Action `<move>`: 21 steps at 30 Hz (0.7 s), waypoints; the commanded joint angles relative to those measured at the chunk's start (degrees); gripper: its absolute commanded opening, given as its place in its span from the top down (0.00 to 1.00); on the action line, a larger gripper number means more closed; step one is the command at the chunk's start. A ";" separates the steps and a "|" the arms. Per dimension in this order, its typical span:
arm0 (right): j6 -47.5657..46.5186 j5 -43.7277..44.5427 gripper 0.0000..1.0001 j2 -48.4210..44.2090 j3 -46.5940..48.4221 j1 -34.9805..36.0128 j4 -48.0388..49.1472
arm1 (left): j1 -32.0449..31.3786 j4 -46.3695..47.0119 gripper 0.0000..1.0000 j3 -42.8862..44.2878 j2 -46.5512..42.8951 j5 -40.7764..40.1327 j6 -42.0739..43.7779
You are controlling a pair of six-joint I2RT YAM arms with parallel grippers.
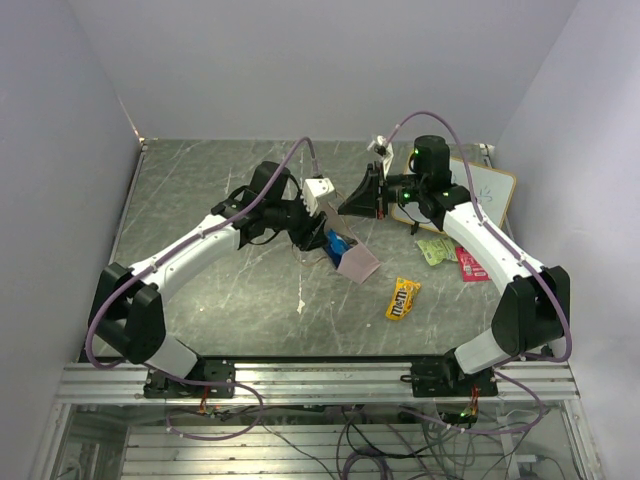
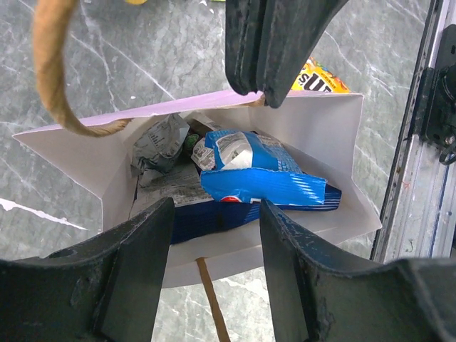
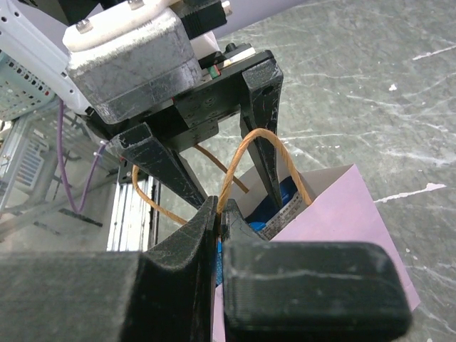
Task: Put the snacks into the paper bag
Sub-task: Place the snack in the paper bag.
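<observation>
The paper bag (image 1: 358,263) stands mid-table with its mouth open. Inside it, a blue-white packet (image 2: 263,174) lies on top, a crumpled silver-grey packet (image 2: 158,146) is wedged against one side wall, and a dark blue chip bag (image 2: 206,219) lies beneath them. A small bit of green shows between the packets, too little to identify. The right gripper (image 3: 219,210) is clamped tight on the bag's rim at the foot of one handle (image 3: 246,153), holding that wall up. The left gripper (image 2: 216,214) hangs over the mouth with its jaws spread, both fingers reaching over the opposite wall and gripping nothing. On the table outside the bag, the yellow M&M's (image 1: 403,298) lie near it towards the arm bases. The light green packet (image 1: 435,248) and the pink-red packet (image 1: 470,265) lie close together under the right arm, near the right wall. A white board (image 1: 487,190) leans in the far right corner. The tabletop (image 1: 200,190) left of the bag and towards the back wall offers the widest room, while a metal rail (image 1: 320,380) bounds the near edge.
</observation>
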 commanded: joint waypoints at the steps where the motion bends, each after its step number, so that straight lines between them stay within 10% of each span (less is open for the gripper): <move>1: 0.52 0.28 1.00 -1.60 -1.23 -0.19 2.03 | -0.17 3.45 0.37 -0.40 -0.44 1.91 -0.48; 21: -1.08 0.92 1.00 -2.72 0.40 -0.56 -0.74 | 0.36 3.57 0.43 1.05 -1.79 4.34 -0.41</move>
